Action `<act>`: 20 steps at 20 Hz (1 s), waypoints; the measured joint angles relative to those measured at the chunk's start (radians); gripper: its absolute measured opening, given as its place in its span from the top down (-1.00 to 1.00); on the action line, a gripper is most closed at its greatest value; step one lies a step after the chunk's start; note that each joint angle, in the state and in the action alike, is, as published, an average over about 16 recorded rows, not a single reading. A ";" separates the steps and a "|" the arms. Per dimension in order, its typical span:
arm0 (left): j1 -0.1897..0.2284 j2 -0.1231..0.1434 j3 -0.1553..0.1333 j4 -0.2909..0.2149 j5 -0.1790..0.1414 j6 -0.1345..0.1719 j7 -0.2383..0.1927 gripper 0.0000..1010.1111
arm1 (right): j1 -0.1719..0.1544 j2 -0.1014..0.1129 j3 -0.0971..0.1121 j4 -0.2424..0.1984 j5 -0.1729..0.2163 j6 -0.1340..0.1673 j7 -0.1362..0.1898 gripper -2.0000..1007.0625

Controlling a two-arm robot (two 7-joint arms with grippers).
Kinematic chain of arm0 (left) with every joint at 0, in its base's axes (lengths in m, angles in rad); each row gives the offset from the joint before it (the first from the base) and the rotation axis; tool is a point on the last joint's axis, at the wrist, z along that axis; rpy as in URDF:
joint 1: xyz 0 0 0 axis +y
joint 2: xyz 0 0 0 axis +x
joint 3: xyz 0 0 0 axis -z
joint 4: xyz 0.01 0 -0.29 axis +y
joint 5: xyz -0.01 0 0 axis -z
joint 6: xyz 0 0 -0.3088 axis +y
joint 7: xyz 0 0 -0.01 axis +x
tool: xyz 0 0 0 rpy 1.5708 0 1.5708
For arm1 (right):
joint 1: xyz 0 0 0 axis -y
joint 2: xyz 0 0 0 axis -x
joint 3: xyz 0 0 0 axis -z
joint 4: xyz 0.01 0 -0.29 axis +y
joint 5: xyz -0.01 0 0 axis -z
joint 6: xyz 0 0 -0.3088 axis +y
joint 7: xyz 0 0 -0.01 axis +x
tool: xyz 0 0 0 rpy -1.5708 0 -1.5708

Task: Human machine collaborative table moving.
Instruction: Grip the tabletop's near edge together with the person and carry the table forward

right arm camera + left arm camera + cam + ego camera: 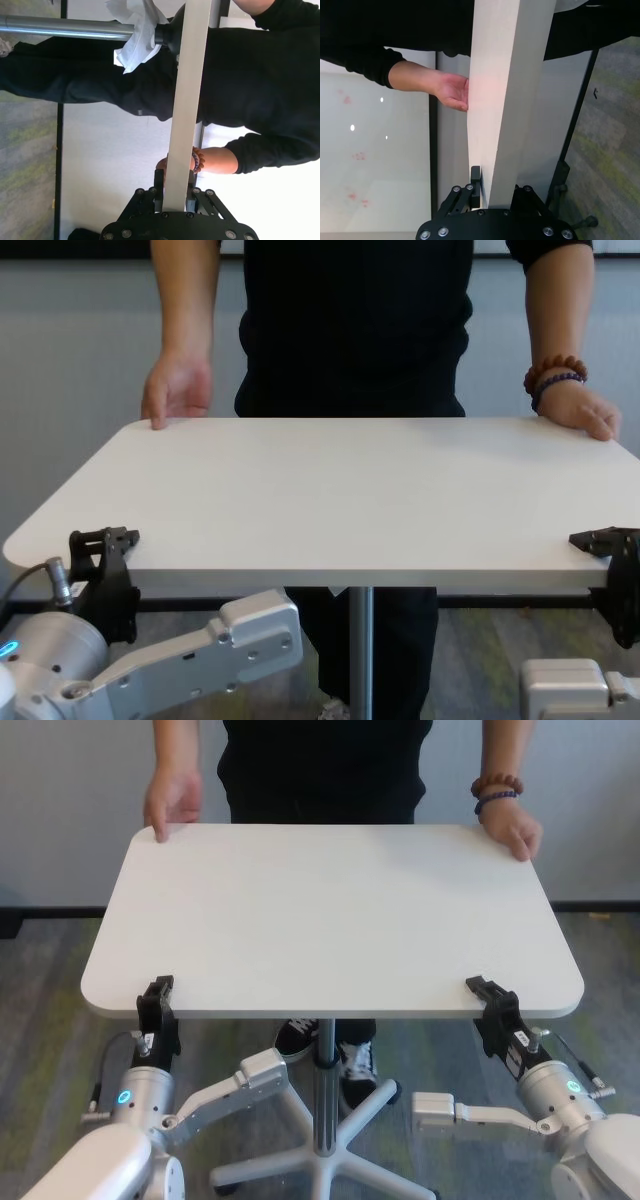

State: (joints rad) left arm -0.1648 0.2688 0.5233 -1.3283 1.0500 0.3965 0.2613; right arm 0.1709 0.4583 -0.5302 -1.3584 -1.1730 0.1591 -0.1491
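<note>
Grippers (pixel 156 1005) on crosswise table (pixel 330 920) edge

White table (pixel 330 910), black shirt on the human (pixel 355 330), brown and blue bracelets (pixel 496 792), black left tool (pixel 156 1005), grey-green carpet (pixel 50 1020)

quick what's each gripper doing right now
Left gripper: shut on the table, near edge.
Right gripper: shut on the table, near edge.
</note>
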 joint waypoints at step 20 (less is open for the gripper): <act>-0.062 -0.067 -0.027 0.109 0.040 -0.034 0.020 0.50 | 0.076 -0.038 -0.031 0.109 0.006 -0.013 -0.029 0.58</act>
State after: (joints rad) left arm -0.2269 0.2021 0.4962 -1.2192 1.0902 0.3621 0.2810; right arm 0.2470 0.4205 -0.5610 -1.2490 -1.1665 0.1458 -0.1785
